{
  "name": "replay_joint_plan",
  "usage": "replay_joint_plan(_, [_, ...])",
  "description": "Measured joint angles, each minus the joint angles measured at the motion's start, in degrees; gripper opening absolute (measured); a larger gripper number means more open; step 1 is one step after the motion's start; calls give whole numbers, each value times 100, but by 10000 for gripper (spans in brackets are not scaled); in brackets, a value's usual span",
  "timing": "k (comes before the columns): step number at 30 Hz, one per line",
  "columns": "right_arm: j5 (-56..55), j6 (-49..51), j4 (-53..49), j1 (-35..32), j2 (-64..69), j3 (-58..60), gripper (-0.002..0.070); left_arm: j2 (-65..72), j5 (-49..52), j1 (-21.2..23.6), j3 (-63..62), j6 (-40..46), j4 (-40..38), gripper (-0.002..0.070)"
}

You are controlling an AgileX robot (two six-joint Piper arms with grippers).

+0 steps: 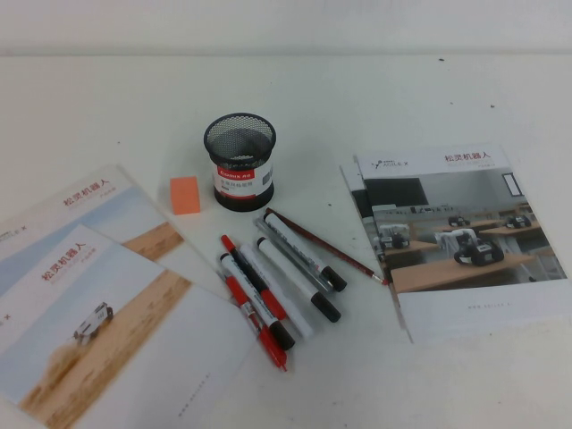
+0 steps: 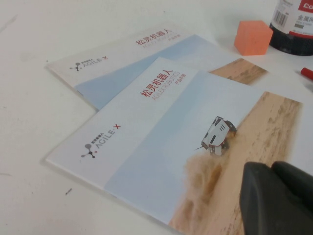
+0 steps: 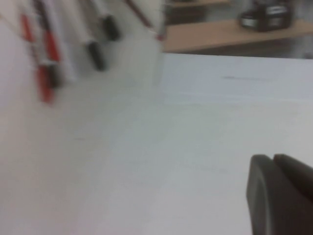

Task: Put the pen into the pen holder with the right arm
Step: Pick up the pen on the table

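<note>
Lying flat among the markers (image 1: 299,277) at about 5 o'clock from the pen holder (image 1: 239,162), the pen (image 1: 255,302) is untouched. Right gripper (image 3: 274,196) hovers over the white table (image 3: 146,161), left gripper (image 2: 272,198) over a brochure (image 2: 161,147); both claws look pinched together.

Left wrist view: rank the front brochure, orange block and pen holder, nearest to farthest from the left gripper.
1. Front brochure, right beneath the left gripper.
2. Orange block, farther out.
3. Pen holder, just past the block.
The right gripper hangs by the right-side brochure.
</note>
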Motion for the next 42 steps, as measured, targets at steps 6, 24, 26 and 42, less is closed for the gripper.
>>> replay_joint_plan(6, [52, 212, -1591, 1162, 976, -485, -20, 0, 0, 0, 0, 0, 0, -1])
replay_joint_plan(24, [-49, -387, -872, 3179, 3526, -1671, -20, 0, 0, 0, 0, 0, 0, -1])
replay_joint_plan(26, [-49, -546, -628, 3179, 3796, -1864, -20, 0, 0, 0, 0, 0, 0, -1])
replay_joint_plan(42, [-38, -699, -84, 3239, 6033, -4197, 305, 0, 0, 0, 0, 0, 0, -1])
